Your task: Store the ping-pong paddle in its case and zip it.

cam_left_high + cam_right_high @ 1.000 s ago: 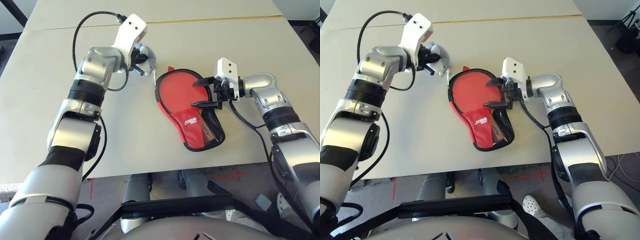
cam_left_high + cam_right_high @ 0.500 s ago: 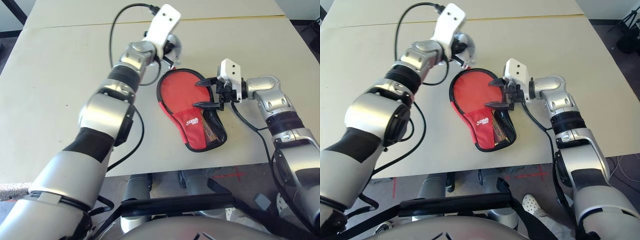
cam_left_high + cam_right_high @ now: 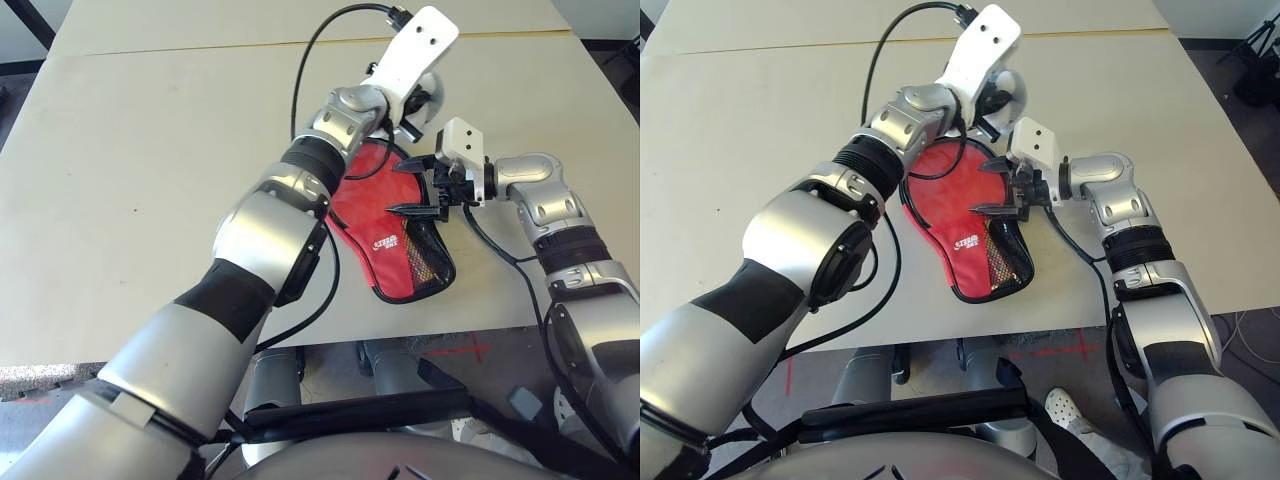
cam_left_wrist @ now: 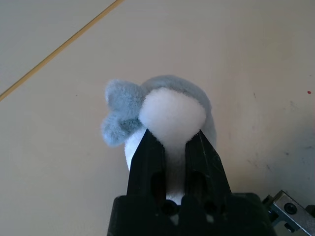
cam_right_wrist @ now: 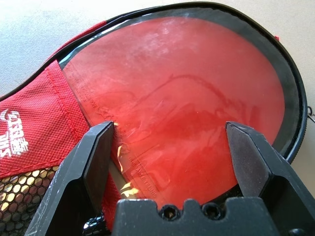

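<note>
The red case (image 3: pixel 392 258) lies open near the table's front edge, its mesh pocket (image 3: pixel 425 262) toward me. Inside it rests the ping-pong paddle (image 5: pixel 182 93), red face up; its handle is hidden. My right gripper (image 3: pixel 398 187) hangs open at the case's right edge, its fingers (image 5: pixel 98 147) spread just over the red face and holding nothing. My left arm reaches across the top of the case. Its gripper (image 4: pixel 174 135) is shut on a grey-white plush toy (image 4: pixel 172 108), held above the table just behind the right gripper.
The beige table (image 3: pixel 140 150) has wide free room to the left and behind, with a thin seam line (image 3: pixel 200 45) across the back. Its front edge (image 3: pixel 300 342) runs close below the case. My left forearm (image 3: pixel 300 175) crosses over the case's left side.
My left arm has swung right with the plush toy, from left of the case to behind its top near the right gripper. The right gripper and the case have stayed put.
</note>
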You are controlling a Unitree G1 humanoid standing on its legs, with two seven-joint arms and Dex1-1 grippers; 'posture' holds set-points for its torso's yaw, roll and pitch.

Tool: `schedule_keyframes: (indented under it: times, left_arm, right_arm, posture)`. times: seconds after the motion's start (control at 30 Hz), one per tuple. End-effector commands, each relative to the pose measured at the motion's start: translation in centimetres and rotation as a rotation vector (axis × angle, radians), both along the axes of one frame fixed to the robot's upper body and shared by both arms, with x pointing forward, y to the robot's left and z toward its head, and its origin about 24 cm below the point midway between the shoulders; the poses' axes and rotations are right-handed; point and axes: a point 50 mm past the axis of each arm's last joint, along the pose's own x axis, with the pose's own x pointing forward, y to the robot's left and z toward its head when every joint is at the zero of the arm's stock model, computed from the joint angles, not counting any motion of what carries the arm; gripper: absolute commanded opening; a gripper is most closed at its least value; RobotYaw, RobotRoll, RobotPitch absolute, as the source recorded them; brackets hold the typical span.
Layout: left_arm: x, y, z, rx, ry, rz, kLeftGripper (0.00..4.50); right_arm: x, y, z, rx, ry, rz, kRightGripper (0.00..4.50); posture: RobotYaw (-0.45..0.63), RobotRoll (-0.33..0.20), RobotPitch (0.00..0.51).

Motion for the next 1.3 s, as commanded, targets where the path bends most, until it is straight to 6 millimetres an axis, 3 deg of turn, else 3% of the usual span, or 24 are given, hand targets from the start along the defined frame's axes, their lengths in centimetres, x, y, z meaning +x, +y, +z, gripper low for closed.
schedule_keyframes:
  times: [0.03, 0.1, 0.23, 0.27, 0.53, 0.6, 0.73, 0.97, 1.2, 1.3]
  left_arm:
    - [-3.1, -5.0, 0.4, -0.015, -0.001, -0.195, 0.21]
    - [-3.9, -6.0, -0.3, -0.007, 0.022, -0.251, 0.21]
    - [-3.9, -5.9, -0.3, -0.012, 0.036, -0.271, 0.21]
    - [-3.7, -5.6, 0.1, -0.021, 0.036, -0.269, 0.95]
    - [-1.8, -2.4, 4.4, -0.085, -0.036, -0.205, 3.87]
    - [-0.9, -0.4, 6.1, -0.089, -0.083, -0.161, 4.48]
    - [0.1, 2.2, 7.4, -0.074, -0.129, -0.109, 4.48]
    - [1.6, 6.6, 7.3, -0.017, -0.175, -0.01, 4.48]
    - [1.9, 10.8, 4.7, 0.069, -0.172, -0.02, 4.48]
    - [1.0, 12.8, 2.1, 0.118, -0.106, -0.076, 4.48]
  right_arm:
    - [-0.7, -0.4, -3.9, -0.093, 0.128, -0.052, 4.5]
    - [-0.6, -0.3, -3.9, -0.089, 0.125, -0.058, 4.5]
    - [-0.6, -0.3, -3.9, -0.085, 0.123, -0.064, 4.5]
    - [-0.6, -0.3, -4.0, -0.085, 0.123, -0.067, 4.5]
    - [-0.8, -0.1, -4.6, -0.074, 0.128, -0.078, 4.5]
    - [-0.8, -0.1, -4.8, -0.067, 0.131, -0.083, 4.5]
    - [-0.9, 0.0, -5.1, -0.06, 0.132, -0.091, 4.5]
    - [-1.2, 0.2, -5.7, -0.045, 0.139, -0.103, 4.5]
    - [-1.6, 0.5, -6.1, -0.026, 0.143, -0.117, 4.5]
    - [-1.6, 0.7, -6.0, -0.015, 0.141, -0.123, 4.5]
  posture:
    - [-0.08, 0.0, 0.272]
    - [-0.09, 0.0, 0.268]
    - [-0.08, 0.0, 0.26]
    - [-0.08, 0.0, 0.256]
    - [-0.06, 0.0, 0.229]
    - [-0.05, 0.0, 0.224]
    - [-0.04, 0.0, 0.209]
    - [-0.03, 0.0, 0.19]
    - [-0.04, 0.0, 0.179]
    - [-0.04, 0.0, 0.178]
